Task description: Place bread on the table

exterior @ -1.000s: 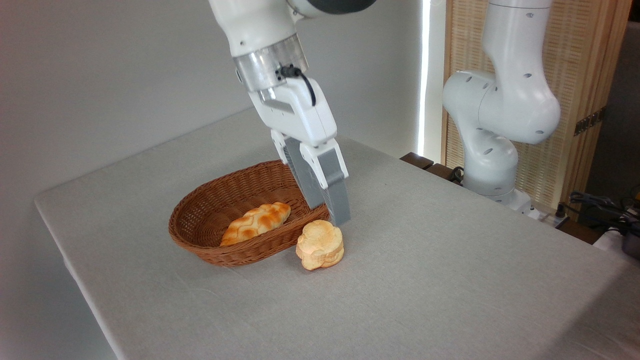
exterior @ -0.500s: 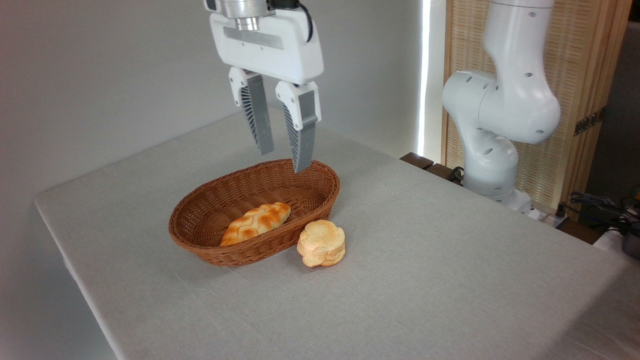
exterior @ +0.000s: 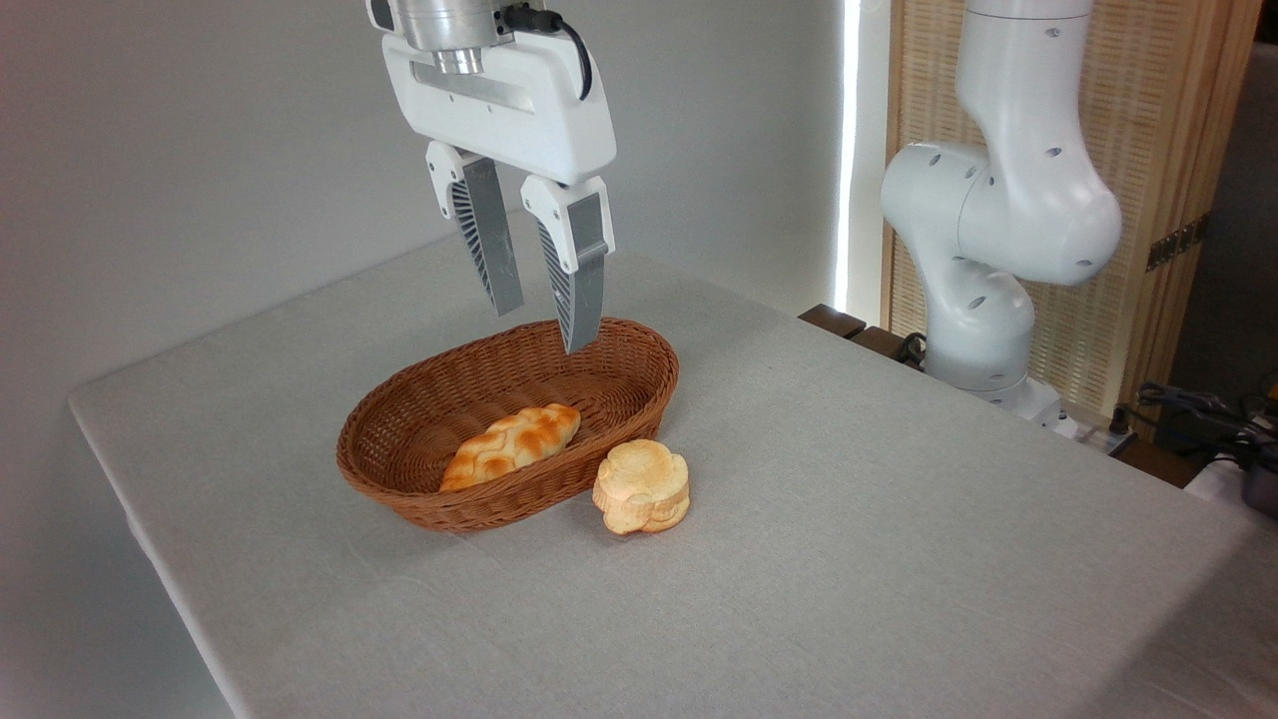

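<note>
Sitting on the table (exterior: 849,559) near the middle of the frame, the bread (exterior: 641,487) is a small, thick, pale golden bun with a scalloped, flower-like edge, resting flat on the light grey cloth. It lies just beside the right-hand end of the brown wicker basket (exterior: 399,469), at the basket's near outer wall; whether the two actually touch cannot be told from this angle. Inside the basket lies a longer oval loaf (exterior: 511,444) with an orange-brown crackled crust, tilted along the basket's length. High in the upper middle of the frame the gripper (exterior: 544,322) hangs over the far rim of the basket, well above the bun and apart from it. Its two grey fingers (exterior: 577,275) point downward with a clear gap between them, so the claw is spread and holds nothing. The white gripper body above the fingers carries a black cable at its top. At the right of the frame the arm's white base and lower joints (exterior: 998,230) rise from beyond the table's far edge, in front of a pale slatted wooden screen (exterior: 1178,150). A plain grey wall fills the left and upper left of the frame behind the table.
</note>
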